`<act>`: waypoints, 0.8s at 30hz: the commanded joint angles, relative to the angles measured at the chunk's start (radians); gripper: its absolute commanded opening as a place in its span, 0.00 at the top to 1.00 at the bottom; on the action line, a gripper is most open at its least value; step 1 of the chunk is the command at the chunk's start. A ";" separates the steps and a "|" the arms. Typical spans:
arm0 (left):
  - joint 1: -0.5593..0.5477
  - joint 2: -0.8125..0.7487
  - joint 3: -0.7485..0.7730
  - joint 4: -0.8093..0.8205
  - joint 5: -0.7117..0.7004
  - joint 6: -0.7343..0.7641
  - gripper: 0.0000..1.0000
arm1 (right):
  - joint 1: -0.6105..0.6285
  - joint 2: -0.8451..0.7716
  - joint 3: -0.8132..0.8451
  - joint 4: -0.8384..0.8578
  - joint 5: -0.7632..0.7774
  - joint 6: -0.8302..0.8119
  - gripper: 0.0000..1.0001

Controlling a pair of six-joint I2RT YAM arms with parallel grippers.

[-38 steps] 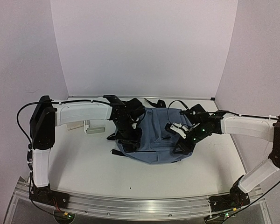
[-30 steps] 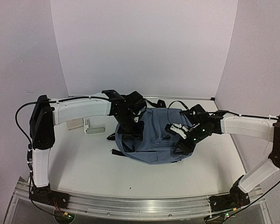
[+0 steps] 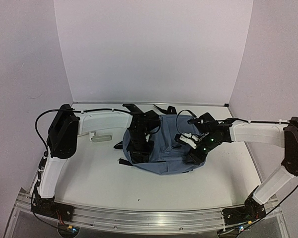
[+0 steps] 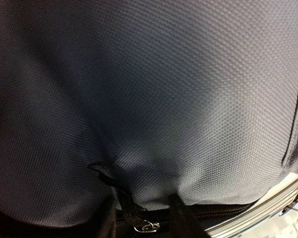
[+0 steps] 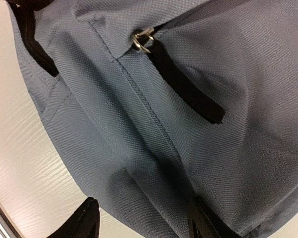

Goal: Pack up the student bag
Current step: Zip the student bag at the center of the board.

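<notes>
The student bag, a soft blue-grey backpack, lies flat in the middle of the table, and its cloth fills the left wrist view. My left gripper presses down on its left side. In the left wrist view a bunched fold and a black zipper pull sit between the narrowly set fingers. My right gripper is at the bag's right near edge. Its fingers stand wide apart astride the fabric rim, below another zipper pull.
A small pale oblong object lies on the table below the left forearm. Black straps trail from the bag's far end toward the back wall. An aluminium rail runs along the near edge.
The left arm has swung inward and its gripper has come down lower on the bag's left side. The right gripper has hardly moved at the bag's edge.
</notes>
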 commanded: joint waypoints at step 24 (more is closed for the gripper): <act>0.144 -0.258 -0.064 0.059 -0.015 -0.023 1.00 | -0.118 -0.015 -0.081 0.087 0.197 -0.123 0.44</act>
